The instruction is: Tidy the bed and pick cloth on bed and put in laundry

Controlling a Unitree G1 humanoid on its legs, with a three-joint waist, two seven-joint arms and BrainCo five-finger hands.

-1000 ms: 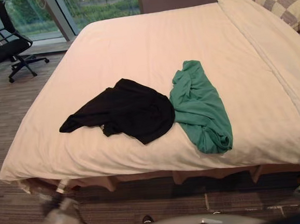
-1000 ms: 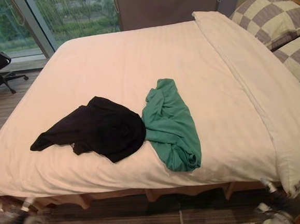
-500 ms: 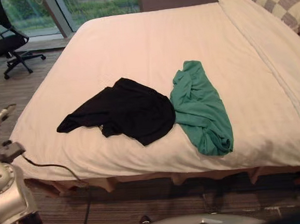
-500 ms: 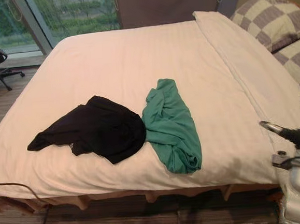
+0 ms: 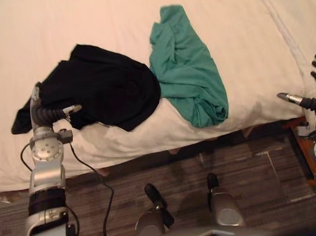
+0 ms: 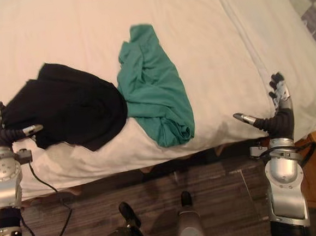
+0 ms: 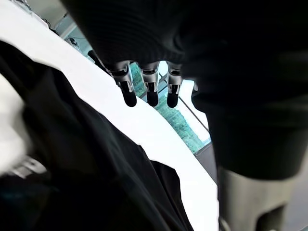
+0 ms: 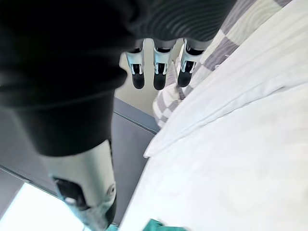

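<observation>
While you compare this with half a second ago, mind that the whole picture has shifted: the head camera now looks more steeply down at the near edge of the bed (image 5: 84, 20), so you should not take the shift as a move of the cloths. They lie as they did. The black cloth (image 5: 103, 86) is spread on the white duvet (image 5: 238, 29) near the bed's front edge, and the green cloth (image 5: 187, 72) lies just to its right, with the two meeting where the black one's rounded side overlaps the green.

What has really changed is the arms. Your left hand (image 5: 40, 113), which was low beside the bed's left corner, is now raised over the near left end of the black cloth. Its fingers are straight and its thumb stands out to the side, and it holds nothing. You cannot tell from these views whether it touches the fabric, though its wrist view shows the dark cloth close beneath the fingers (image 7: 151, 91).

Your right hand (image 6: 278, 120) has come up too — it stands at the bed's right front corner, well apart from the green cloth, fingers straight, thumb spread, empty. Past its fingers the wrist view shows a checked pillow (image 8: 216, 48).

Striped carpet floor (image 5: 249, 165) runs below the bed edge.
</observation>
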